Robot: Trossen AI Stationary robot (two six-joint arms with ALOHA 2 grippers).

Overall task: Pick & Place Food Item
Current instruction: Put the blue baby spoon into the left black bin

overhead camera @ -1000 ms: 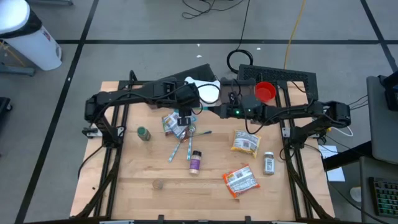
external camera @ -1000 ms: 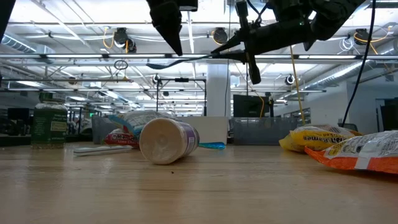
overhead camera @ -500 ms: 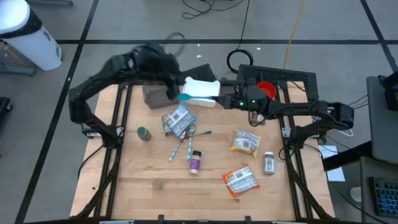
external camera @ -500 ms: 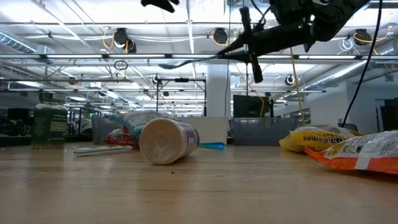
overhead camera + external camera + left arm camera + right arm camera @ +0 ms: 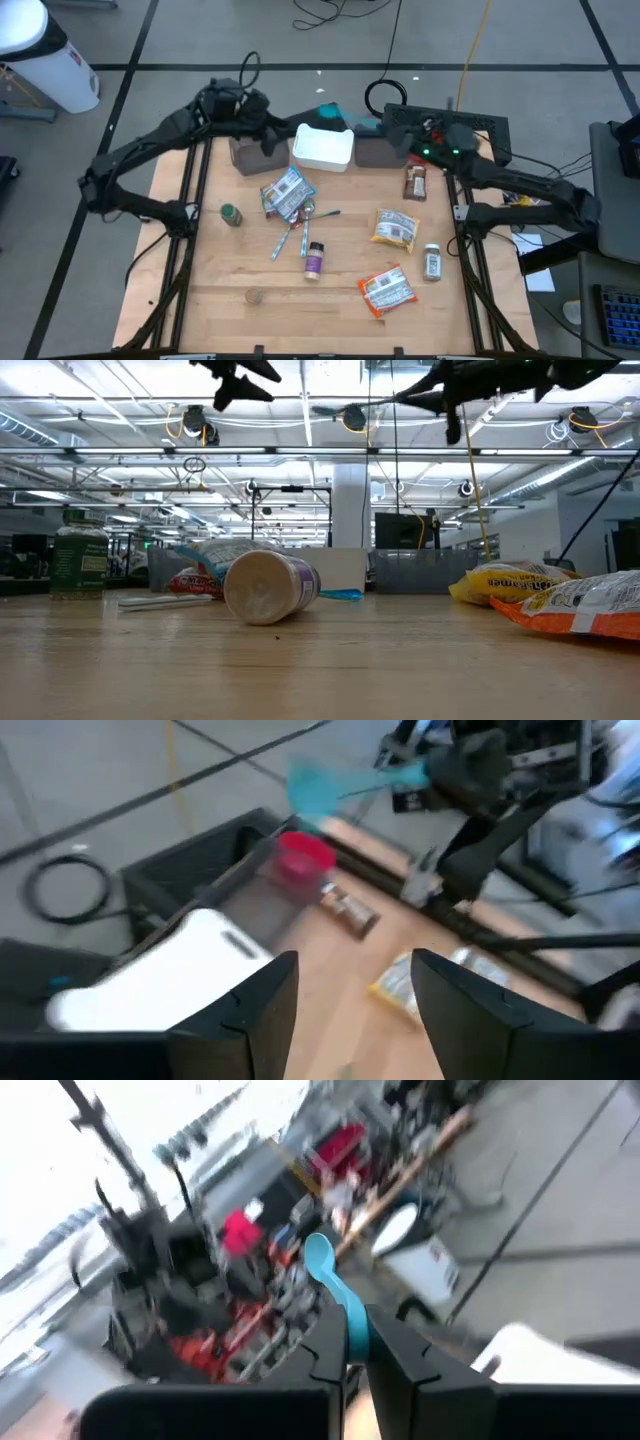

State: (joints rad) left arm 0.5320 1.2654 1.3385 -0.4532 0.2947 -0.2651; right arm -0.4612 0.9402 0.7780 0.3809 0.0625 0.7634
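Now the right end effector (image 5: pixel 352 1348) is clamped on a blue spoon (image 5: pixel 335 1292), carrying it above the bench's (image 5: pixel 220 290) far edge. Left end effector (image 5: pixel 345 1010) (fingers spread, empty) hangs near the white container (image 5: pixel 322 148). Next, probably, lowering the spoon somewhere.

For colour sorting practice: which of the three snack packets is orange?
The orange packet, lowest in the high view; the yellow packet and blue packet differ.
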